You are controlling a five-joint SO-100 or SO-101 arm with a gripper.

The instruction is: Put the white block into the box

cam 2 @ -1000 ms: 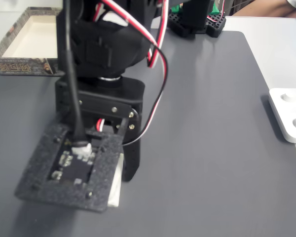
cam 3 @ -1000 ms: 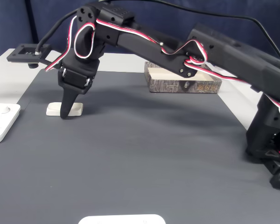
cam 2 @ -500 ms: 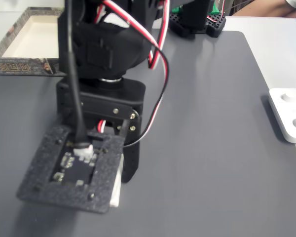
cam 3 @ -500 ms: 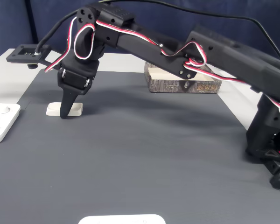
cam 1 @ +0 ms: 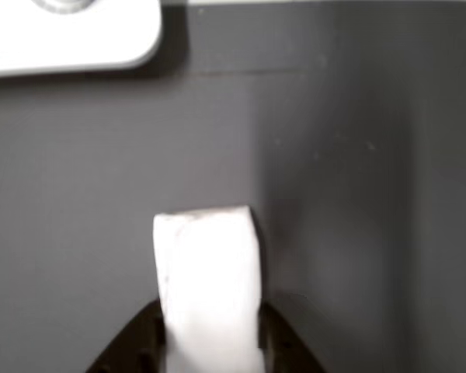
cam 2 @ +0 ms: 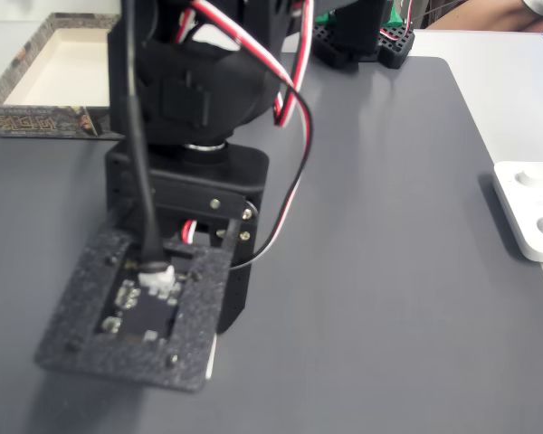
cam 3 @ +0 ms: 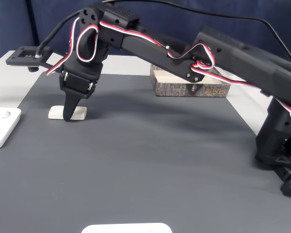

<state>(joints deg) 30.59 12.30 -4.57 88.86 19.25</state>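
The gripper [cam 3: 69,116] is lowered to the dark mat [cam 3: 150,160], its fingers set on either side of the white block [cam 1: 208,280]; they most likely press it. The block is seen lying flat on the mat, well apart from the box [cam 3: 191,86], with a white plate [cam 3: 0,127] near it.

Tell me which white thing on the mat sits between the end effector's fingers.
The small white block, elongated and plain, flanked by the end effector. The white plate with round knobs lies apart at the mat's edge.
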